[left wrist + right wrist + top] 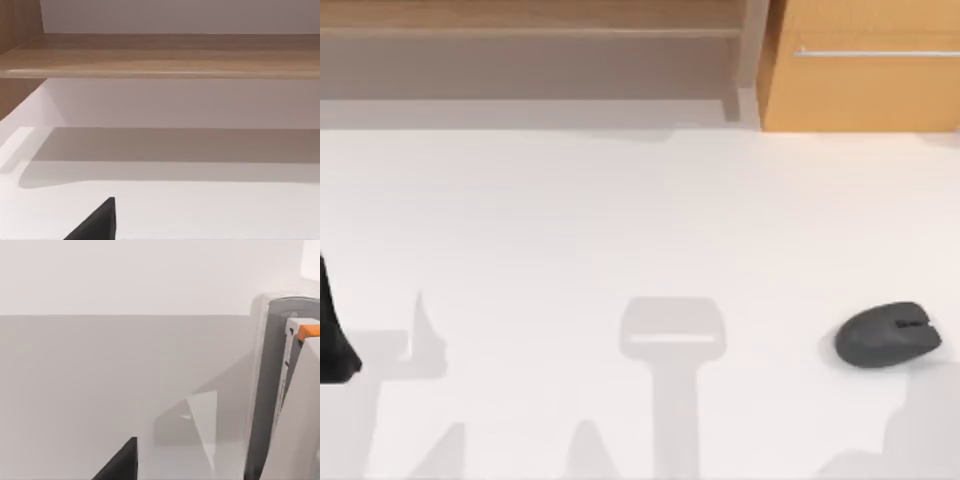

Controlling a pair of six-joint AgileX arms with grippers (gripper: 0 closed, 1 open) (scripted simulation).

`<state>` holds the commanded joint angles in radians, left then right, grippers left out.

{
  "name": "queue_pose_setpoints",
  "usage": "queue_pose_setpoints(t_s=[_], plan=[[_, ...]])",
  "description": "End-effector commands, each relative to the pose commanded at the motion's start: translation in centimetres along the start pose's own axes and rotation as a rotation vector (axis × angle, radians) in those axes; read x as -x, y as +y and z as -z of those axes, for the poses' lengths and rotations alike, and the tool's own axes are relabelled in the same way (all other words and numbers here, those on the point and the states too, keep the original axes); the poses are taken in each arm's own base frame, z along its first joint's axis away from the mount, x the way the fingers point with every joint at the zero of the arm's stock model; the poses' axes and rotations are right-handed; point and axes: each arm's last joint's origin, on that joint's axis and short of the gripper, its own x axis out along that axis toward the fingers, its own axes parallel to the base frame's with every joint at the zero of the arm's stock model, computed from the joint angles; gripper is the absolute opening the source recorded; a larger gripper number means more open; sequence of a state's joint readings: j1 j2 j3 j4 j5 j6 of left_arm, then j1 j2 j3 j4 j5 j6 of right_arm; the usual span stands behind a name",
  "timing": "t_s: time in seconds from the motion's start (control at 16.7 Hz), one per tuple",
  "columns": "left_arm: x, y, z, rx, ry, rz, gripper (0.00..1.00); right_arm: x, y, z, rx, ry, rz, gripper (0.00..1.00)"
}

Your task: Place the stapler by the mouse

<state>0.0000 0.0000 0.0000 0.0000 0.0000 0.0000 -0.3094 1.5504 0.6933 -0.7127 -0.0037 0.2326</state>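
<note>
Top view: the mouse (887, 336) lies on the white worktop (620, 220) near its right side, apart from everything else. The stapler (420, 326) does not show in this view – near the left side there are only shadows. Just beside them, at the left edge, stands a tall black shape (332, 335), which I judge to be part of my left arm.

Left wrist view: a black wedge of my left gripper (97, 225) shows low over bare worktop, with a wooden shelf (160, 55) beyond. I cannot tell whether this gripper is released or clenched, and nothing shows held in it.

Right wrist view: a black corner of my right gripper (121, 462) shows over the worktop, beside a grey upright piece with an orange tip (310, 331) that I take to be the stapler. Its state I cannot tell either.

So I judge the task at step 1 – the stapler not yet picked up. The next move calls for the right gripper to close on the stapler before carrying it to the mouse.
</note>
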Motion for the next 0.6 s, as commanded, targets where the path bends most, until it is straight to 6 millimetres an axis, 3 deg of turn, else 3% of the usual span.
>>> queue_pose_setpoints(t_s=[0.54, 0.6], plan=[[0.00, 0.00, 0.00, 0.000, 0.000, 0.000, 1.00, 0.00, 0.00, 0.00, 0.000, 0.000, 0.000, 0.02], [0.00, 0.00, 0.00, 0.000, 0.000, 0.000, 1.00, 0.00, 0.00, 0.00, 0.000, 0.000, 0.000, 0.00]])
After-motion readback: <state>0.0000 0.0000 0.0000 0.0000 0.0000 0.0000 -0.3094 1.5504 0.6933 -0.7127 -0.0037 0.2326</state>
